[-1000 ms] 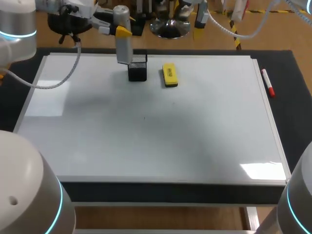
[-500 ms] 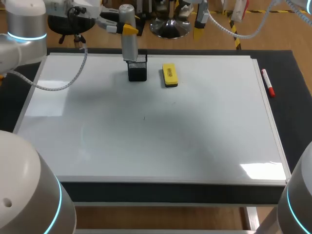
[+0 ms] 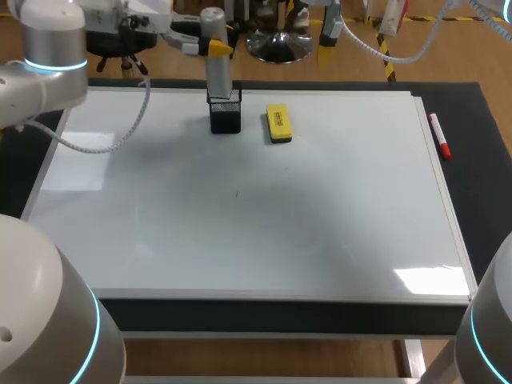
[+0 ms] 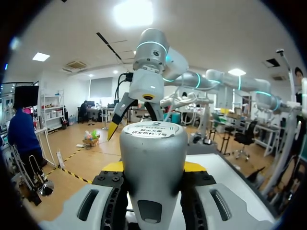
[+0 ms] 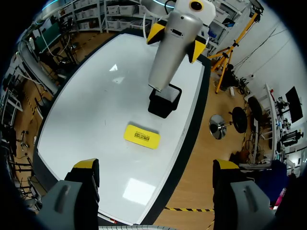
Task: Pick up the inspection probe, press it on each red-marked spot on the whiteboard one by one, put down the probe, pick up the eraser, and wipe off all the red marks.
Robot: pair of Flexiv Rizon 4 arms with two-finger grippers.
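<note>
Our left pincer [image 3: 216, 48] pinches the inspection probe [image 3: 218, 76], its lower end at the black mesh holder [image 3: 226, 118] by the whiteboard's [image 3: 240, 232] 12 o'clock edge. The eraser [image 3: 278, 123] lies at the holder's 3 o'clock. Our right pincer [image 5: 156, 165] hangs spread above.

**Inspection probe, lower end.** In the head view the inspection probe [image 3: 216, 74] ends at the rim of the black mesh holder [image 3: 226, 120]. The tip is hidden, so it cannot be told whether it is inside the holder or just above it. The right wrist view does not show this either.

**Left wrist view.** The probe body fills the space between the fingers of the left gripper [image 4: 152, 166]. It hides the holder and most of the whiteboard [image 3: 320, 224]. The yellow fingertips [image 4: 112, 166] show only as slivers.

**Right gripper.** The right gripper [image 5: 156, 167] shows two fingers only; the black rim cuts off the rest.

**Whiteboard mark.** One small dark mark [image 3: 236, 194] is too small to tell its colour.

**Desk.** Grey arm housings [image 3: 40, 312] cover the near corners of the desk [image 3: 496, 160].
</note>
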